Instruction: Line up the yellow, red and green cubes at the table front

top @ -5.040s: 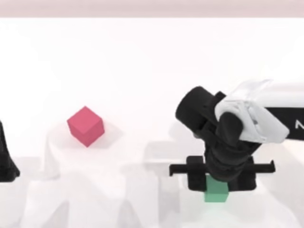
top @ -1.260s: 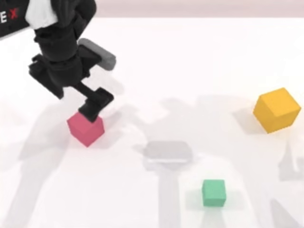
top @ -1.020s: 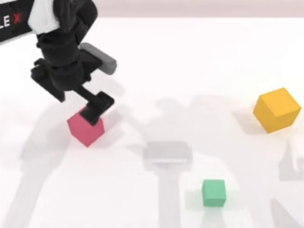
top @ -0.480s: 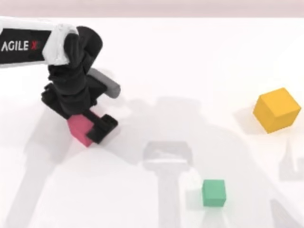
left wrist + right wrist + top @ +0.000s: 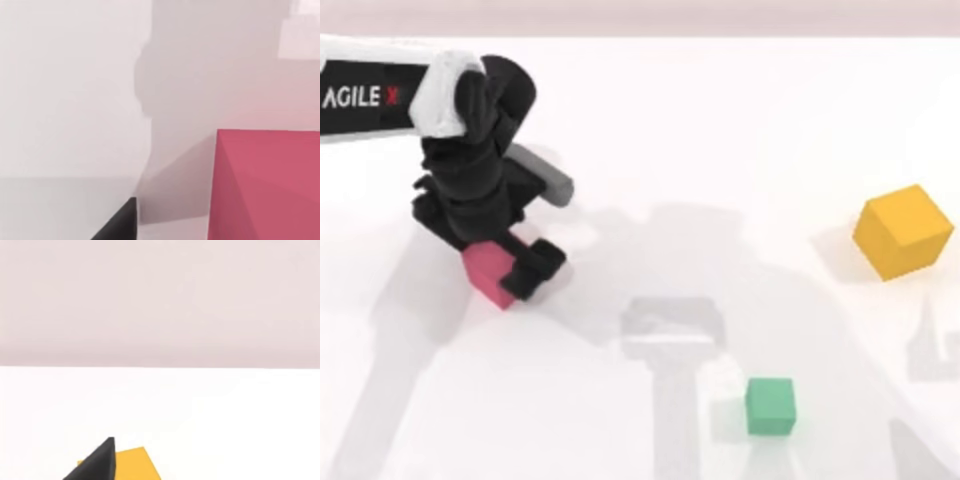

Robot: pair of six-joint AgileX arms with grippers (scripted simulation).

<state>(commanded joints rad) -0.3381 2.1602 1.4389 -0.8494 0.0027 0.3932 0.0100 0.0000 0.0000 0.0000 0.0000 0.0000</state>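
A: Three cubes sit on the table (image 5: 720, 120), and only one is being handled. The left claw (image 5: 498, 262) is down over the red cube (image 5: 490, 268), at about nine o'clock from the table's centre. One finger (image 5: 532, 270) shows at the cube's four o'clock side; the other is hidden under the wrist.

B: Is it gripping?

A: I cannot tell. The fingers straddle the cube, but whether they press on it is not shown. In the left wrist view the red cube (image 5: 267, 185) fills one corner, with a dark fingertip (image 5: 120, 222) standing apart from it.

B: So which step is this?

A: The grasp of the red cube, I judge. Next it wants a firm squeeze, a lift, and a carry toward six o'clock, to set it down beside the green cube (image 5: 769, 405), which already lies near the front edge at about five o'clock.

B: And the yellow cube?

A: The yellow cube (image 5: 903, 230) rests at three o'clock, turned corner-on, well apart from the others. The right claw is out of the top view; its wrist view shows a dark tip over the yellow cube (image 5: 132, 465).

B: How do they look?

A: Plain matte blocks: yellow largest, red middling, green smallest.
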